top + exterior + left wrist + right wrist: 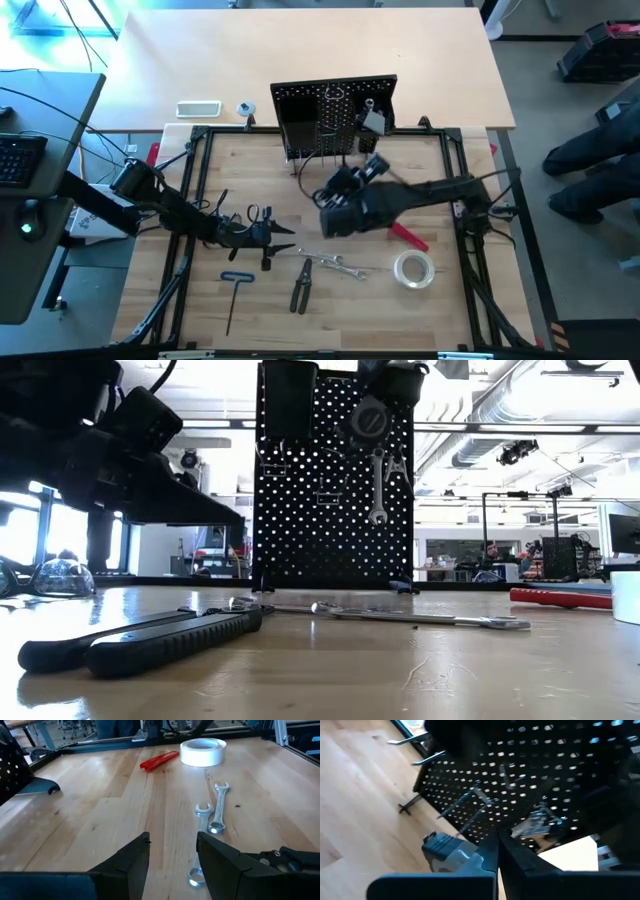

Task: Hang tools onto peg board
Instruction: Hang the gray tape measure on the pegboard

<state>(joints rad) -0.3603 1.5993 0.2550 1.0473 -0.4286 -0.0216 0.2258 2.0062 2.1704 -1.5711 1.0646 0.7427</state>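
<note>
Wrenches (335,264), two silver ones lying partly crossed on the wooden table (420,310), sit at about four o'clock from the left gripper (262,238), close by; in the left wrist view they stretch lengthwise straight ahead of its spread, empty jaws, long axes roughly in line with the reach. Dark-handled pliers (300,285) lie beside them. By my reading the left arm is nearer and needs only a short advance. At the peg board (335,112), the right gripper (370,170) hovers near the panel's face, jaws pressed together, holding nothing visible.
</note>
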